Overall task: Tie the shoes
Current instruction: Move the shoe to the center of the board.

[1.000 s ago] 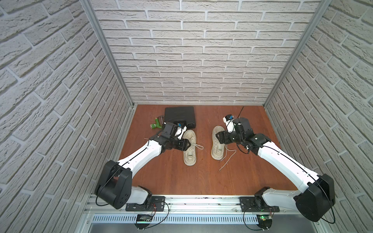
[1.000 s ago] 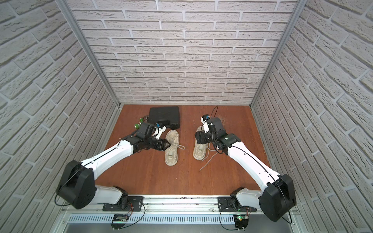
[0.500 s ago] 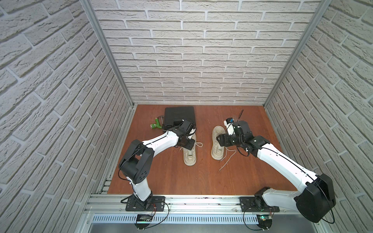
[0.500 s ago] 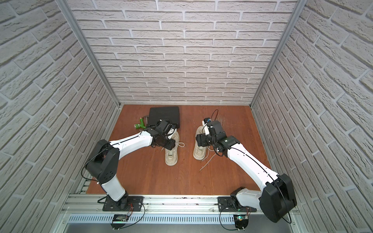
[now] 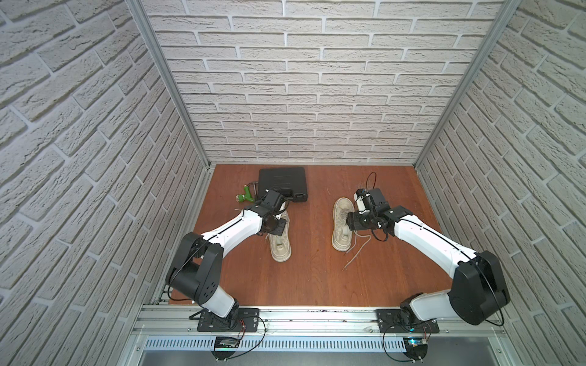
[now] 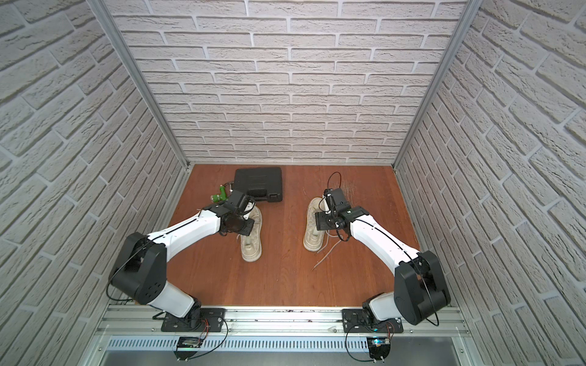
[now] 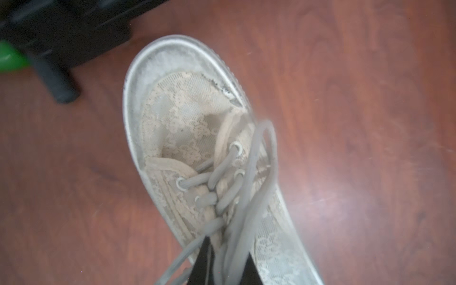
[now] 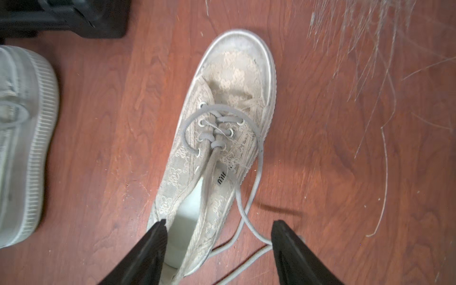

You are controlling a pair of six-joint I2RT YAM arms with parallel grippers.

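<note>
**Pair, off-white lace-patterned low-tops, thick pale ribbed soles.** You'll find both upright mid-worktop (image 5: 317, 279), side by side but apart, toes toward the far edge.
- Left shoe (image 5: 280, 247): grey-cream laces (image 7: 223, 165) drawn up off the upper.
- Right shoe (image 5: 340, 234): laces (image 8: 257, 176) untied, trailing toward the worktop's near edge.

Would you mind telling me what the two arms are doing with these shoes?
The left gripper is pinched on the laces of the shoe beside the black case. The right gripper is open above the heel of the other shoe, whose lace lies loose on the table. Neither is tied yet.
</note>
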